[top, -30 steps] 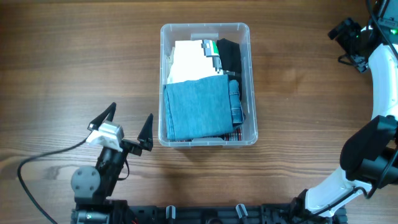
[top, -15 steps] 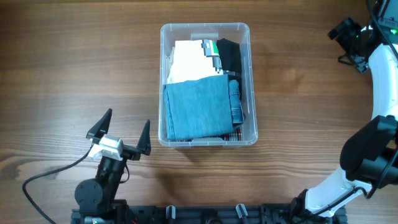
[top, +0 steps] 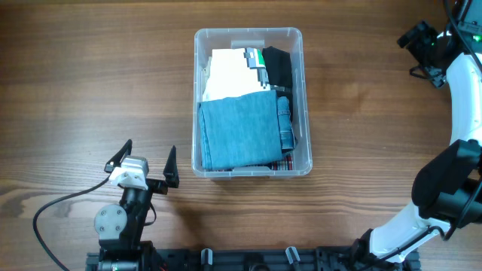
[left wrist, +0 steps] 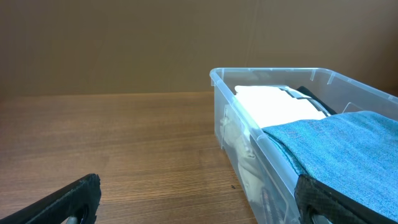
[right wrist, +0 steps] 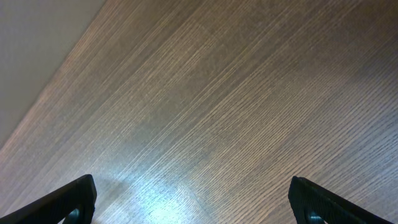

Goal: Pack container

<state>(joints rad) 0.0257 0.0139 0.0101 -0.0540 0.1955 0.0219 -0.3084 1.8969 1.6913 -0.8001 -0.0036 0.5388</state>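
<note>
1. Drawing the left claw [top: 150, 147] back toward its own arm base at the near edge of the table [top: 75, 75], lower in the overhead view than a second ago and farther from the container [top: 307, 90]; also turning it so both fingers are pointing more squarely toward the far side.
2. Leaving the right claw [top: 423, 39], the container and everything inside it lying just as before.
3. Keeping the left claw [left wrist: 198, 190] spread wide with nothing between its dark fingers; showing in the left wrist view only as two tips at the bottom corners, facing the bare table left of the container.
4. Trailing a black cable [top: 60, 207] from the left arm off to the left.
5. Arching the right arm along the right edge, with its claw up in the far right corner, well apart from the container; gaping wide in the right wrist view [right wrist: 193, 190] over bare wood, gripping nothing.
6. Sitting upright near the middle of the table, clear-walled with a rounded rim, long sides running away from the robot.
7. Carrying a folded teal cloth [top: 239, 132] across the near half, a white folded piece [top: 226, 75] in the far half, a black item [top: 279, 66] in the far right corner, a blue fold [top: 285, 120] along the right wall, and a plaid strip [top: 285, 162] peeking out at the near right corner.
</note>
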